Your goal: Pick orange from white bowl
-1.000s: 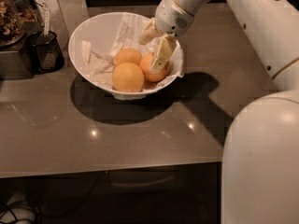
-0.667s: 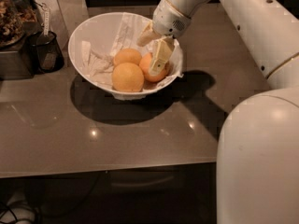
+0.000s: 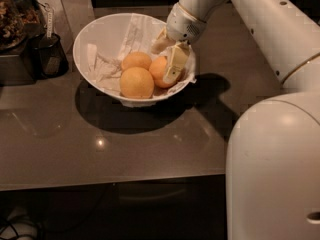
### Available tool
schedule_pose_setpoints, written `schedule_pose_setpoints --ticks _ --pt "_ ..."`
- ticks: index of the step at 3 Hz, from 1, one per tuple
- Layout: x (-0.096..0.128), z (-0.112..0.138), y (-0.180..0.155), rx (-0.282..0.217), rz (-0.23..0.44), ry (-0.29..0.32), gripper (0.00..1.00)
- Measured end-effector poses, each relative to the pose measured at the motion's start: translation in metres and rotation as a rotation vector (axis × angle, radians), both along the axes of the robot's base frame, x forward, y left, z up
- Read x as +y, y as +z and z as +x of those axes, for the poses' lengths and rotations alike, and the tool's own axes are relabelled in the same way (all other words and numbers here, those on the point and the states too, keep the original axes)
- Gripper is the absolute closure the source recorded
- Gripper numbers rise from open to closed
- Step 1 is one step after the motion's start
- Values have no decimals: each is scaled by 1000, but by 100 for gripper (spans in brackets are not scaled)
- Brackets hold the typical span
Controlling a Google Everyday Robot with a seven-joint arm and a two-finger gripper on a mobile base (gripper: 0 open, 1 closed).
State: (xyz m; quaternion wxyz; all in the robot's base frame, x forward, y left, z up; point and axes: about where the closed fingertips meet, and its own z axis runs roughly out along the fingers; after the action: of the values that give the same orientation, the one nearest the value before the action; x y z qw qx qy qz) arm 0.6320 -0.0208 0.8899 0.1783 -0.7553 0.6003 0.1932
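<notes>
- A dark, glossy desk [image 3: 150,149] is seen from above, with a large white bowl [image 3: 92,31] standing on it toward the upper left.
- The bowl is lined with crumpled white paper [image 3: 107,59] and holds three round fruits, close together in its right half.
- The orange [image 3: 159,70], the deeper reddish one, lies furthest right, close to the bowl's right wall.
- Two paler fruits sit to its left, one further back [image 3: 136,60] and one at the front [image 3: 136,82]. Both appear to touch the orange or nearly so.
- The robot's white arm [image 3: 260,24] comes in from the upper right and bends down into the bowl.
- The pincer [image 3: 171,65] is inside the bowl at its right side, directly on top of the orange. A pale part of it lies across the orange's right face, slanting from upper right down to lower left.
- The pincer is not closed on the orange but still open around it.
- The orange is therefore right under and just left of the pincer, not apart from it. It is round, with no long axis to line up with.
- As a judgement, the reach looks done. What remains is a firm grip and a straight lift, clear of the rim and the pale fruits.
- The risk is nudging the front pale fruit or dragging the paper up.
- A small black cup [image 3: 50,54] stands just left of the bowl, outside it.
- The robot's bulky white body [image 3: 275,179] fills the lower right.
</notes>
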Motion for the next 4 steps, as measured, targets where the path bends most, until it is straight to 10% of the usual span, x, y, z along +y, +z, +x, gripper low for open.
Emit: schedule_pose_setpoints --ticks 4 --pt "-7 3 -16 32 1 -19 25"
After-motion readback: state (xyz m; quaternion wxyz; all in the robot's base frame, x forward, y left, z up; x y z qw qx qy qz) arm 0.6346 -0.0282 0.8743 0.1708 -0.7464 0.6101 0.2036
